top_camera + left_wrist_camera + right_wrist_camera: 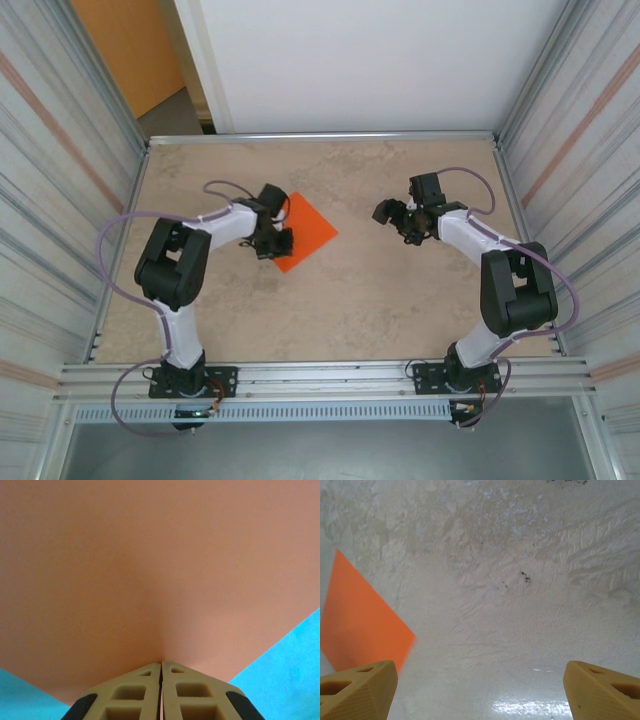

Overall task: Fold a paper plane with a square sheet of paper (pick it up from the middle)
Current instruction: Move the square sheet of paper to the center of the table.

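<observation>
Left gripper is clamping the sheet. In the left wrist view its fingers are pressing flat together, and the orange sheet is fanning out from the seam. A soft shadowed ridge is running up from the pinch.

- Sheet is sitting left of centre on the table. Its far corner is pointing toward the right arm. From above, the left gripper is covering its near-left part, so I cannot tell how far in from the edge the grip lies.
- Right gripper is hanging released, well apart from the sheet. Its wrist view is showing wide-set fingers over bare table, with the sheet off to the left.

Judgement on the step in hand, lifting the pinched sheet:
- Raising slowly and straight up should be safest, since thin paper is likely to tear or slip under a sideways tug.
- The pinch needs watching, because the ridge may set as a stray crease.
- The right gripper should come in low and level to take the free corner before any fold.
</observation>
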Robot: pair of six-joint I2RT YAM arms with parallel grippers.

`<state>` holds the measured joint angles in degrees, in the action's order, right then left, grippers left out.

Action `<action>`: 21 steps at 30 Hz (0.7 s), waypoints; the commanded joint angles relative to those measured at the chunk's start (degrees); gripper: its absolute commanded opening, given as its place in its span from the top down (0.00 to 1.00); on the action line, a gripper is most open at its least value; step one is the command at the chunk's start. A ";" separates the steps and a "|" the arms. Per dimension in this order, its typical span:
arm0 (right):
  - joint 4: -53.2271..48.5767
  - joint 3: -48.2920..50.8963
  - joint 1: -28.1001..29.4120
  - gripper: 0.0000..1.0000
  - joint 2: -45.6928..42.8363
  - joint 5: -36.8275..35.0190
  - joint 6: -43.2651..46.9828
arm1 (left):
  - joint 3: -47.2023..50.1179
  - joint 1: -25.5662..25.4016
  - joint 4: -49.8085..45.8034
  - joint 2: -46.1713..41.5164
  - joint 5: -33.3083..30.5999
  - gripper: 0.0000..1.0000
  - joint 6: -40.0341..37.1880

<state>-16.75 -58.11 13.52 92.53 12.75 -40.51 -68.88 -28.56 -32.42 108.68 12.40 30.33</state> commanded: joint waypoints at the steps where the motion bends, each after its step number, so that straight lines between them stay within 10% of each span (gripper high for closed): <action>1: -3.83 -1.53 -0.47 0.14 -1.96 -1.98 -1.02 | 4.33 -6.05 -6.81 0.16 -0.22 0.90 1.54; 10: -6.90 3.09 -0.41 0.18 -9.46 -2.34 0.25 | 7.75 -23.09 -6.60 -2.25 -7.04 0.91 4.80; 21: -18.43 2.07 9.35 0.32 -11.60 -0.90 8.80 | 8.24 -22.21 2.01 -17.25 -5.01 0.78 5.90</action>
<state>-29.76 -55.09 20.47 81.38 9.80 -34.96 -61.58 -51.77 -33.76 97.62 7.29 33.61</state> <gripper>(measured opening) 0.692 0.207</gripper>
